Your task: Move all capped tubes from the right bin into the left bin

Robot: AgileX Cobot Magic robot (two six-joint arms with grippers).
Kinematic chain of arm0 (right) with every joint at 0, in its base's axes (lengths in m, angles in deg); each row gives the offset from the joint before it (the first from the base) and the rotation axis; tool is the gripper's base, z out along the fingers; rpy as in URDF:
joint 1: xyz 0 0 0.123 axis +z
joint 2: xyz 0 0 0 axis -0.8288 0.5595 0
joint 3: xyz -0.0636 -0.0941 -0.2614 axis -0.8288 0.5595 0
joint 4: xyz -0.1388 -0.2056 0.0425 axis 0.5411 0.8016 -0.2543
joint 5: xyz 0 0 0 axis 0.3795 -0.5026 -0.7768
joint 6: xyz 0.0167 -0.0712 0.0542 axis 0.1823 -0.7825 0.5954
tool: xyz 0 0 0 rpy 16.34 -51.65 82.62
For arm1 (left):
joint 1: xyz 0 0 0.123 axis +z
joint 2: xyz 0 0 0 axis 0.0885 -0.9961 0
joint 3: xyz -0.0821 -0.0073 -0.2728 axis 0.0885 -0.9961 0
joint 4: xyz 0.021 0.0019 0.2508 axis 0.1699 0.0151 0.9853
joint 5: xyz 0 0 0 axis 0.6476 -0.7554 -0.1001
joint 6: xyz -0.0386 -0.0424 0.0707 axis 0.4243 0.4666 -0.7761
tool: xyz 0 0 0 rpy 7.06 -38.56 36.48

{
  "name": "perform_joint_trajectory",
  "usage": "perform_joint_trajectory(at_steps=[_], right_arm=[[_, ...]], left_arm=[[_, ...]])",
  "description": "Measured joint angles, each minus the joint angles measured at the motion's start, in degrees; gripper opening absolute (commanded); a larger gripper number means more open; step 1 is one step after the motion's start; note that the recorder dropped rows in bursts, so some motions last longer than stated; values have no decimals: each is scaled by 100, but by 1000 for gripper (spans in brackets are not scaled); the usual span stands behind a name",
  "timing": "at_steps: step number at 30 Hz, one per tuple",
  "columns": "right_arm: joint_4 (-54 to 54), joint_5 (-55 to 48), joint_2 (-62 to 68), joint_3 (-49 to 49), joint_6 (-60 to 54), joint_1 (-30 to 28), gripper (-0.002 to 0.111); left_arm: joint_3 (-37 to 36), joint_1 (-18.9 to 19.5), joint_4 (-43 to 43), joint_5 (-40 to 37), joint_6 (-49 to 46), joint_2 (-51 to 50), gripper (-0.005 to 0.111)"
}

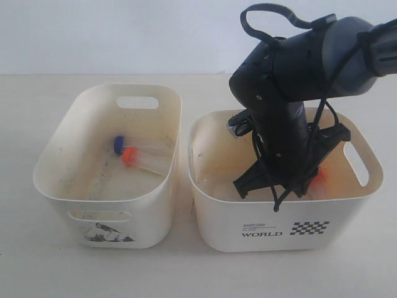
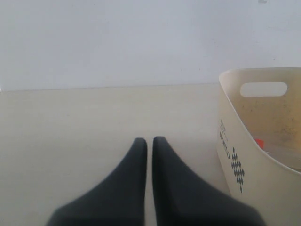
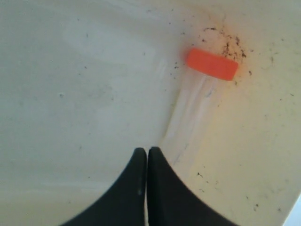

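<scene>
The left bin (image 1: 62,149) holds two capped tubes lying side by side, one with a blue cap (image 1: 118,143) and one with an orange-red cap (image 1: 129,155). My right arm (image 1: 288,124) reaches down into the right bin (image 1: 211,211), printed "WORLD". An orange-red cap (image 1: 320,179) shows beside it there. In the right wrist view this third capped tube (image 3: 193,108) lies on the bin floor. My right gripper (image 3: 147,149) is shut and empty, its tips just beside the tube's bottom end. My left gripper (image 2: 146,140) is shut over bare table, holding nothing.
In the left wrist view a cream bin (image 2: 235,141) with a checkered print and a far handle slot stands to one side of the left gripper; something orange-red (image 2: 259,142) lies inside. I cannot tell which bin it is. A white wall stands behind the table.
</scene>
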Motion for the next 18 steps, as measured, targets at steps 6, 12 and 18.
perform_joint_trajectory(at_steps=[6, 12, 18], right_arm=[[0, 418, 0, 0, 4, 0, 0], [0, 725, 0, 0, 4, 0, 0], [0, 914, 0, 0, 244, 0, 0]], left_arm=[[0, 0, 0, 0, 0, 0, 4], [0, 0, 0, 0, 0, 0, 4], [0, 0, 0, 0, 0, 0, 4]])
